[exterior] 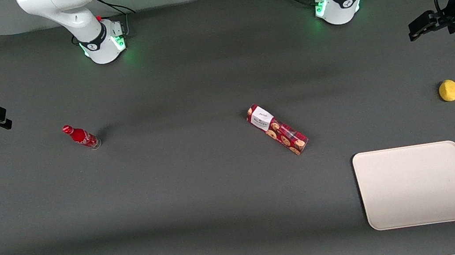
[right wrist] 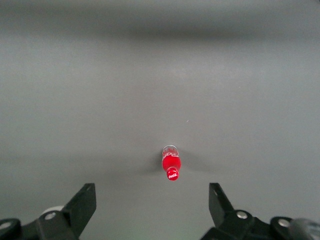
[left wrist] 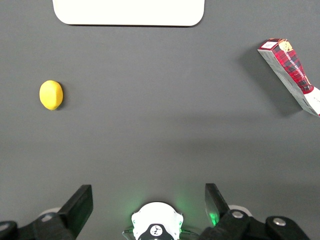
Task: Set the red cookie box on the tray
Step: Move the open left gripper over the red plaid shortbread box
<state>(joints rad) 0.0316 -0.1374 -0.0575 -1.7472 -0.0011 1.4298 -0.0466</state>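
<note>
Red cookie box [exterior: 277,129] lies flat on the dark tabletop [exterior: 201,193], near its middle, well apart from our end effector [exterior: 418,27], which hangs above the working arm's end of the tabletop. We see its fingers [left wrist: 80,202] spread wide in the left wrist view, with nothing between them.

Near the end effector, and nearer the front camera than it, sits a yellow lemon-like fruit [exterior: 449,90]. Nearer the camera again lies the tray [exterior: 418,184], flat and bare. The box is nearer the parked arm's end than either, and nothing stands between it and the tray. A small red soda bottle [exterior: 81,137] stands well apart, toward the parked arm's end.

We see a white label on the box end farther from the camera, its writing too small for us to read; brown cookies are printed along the rest. The bottle carries white lettering, also unreadable.

The box lies askew to the tabletop edges, open tabletop all round it.
</note>
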